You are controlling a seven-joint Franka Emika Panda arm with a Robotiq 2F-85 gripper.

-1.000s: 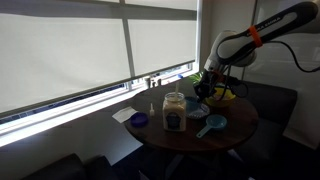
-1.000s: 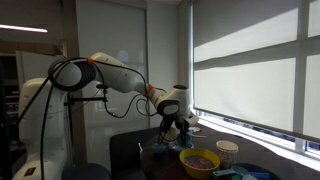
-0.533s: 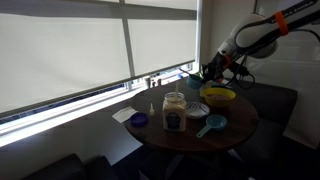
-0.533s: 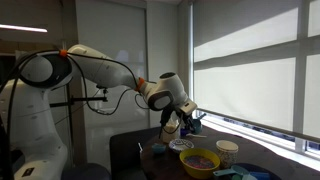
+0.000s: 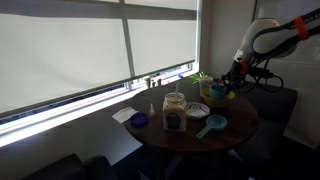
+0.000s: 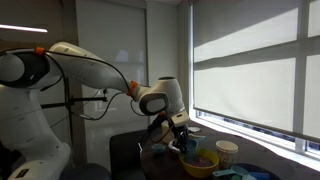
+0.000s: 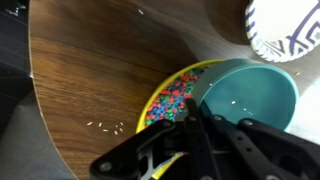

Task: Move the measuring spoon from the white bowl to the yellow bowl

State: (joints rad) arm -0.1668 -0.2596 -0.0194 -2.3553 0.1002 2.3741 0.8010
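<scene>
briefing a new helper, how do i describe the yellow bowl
On the round wooden table by the window, look at the side nearest the robot arm. The yellow bowl there is the widest dish, with coloured sprinkles inside, unlike the small white bowl nearby.

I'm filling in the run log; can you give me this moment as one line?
gripper: shut on spoon | spoon: held over yellow bowl, not yet released | white bowl: without spoon

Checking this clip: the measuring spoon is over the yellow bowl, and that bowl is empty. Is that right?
Not quite. The yellow bowl is not empty: the wrist view shows colourful small pieces lying in it. The measuring spoon is over that bowl, as you say.
</scene>
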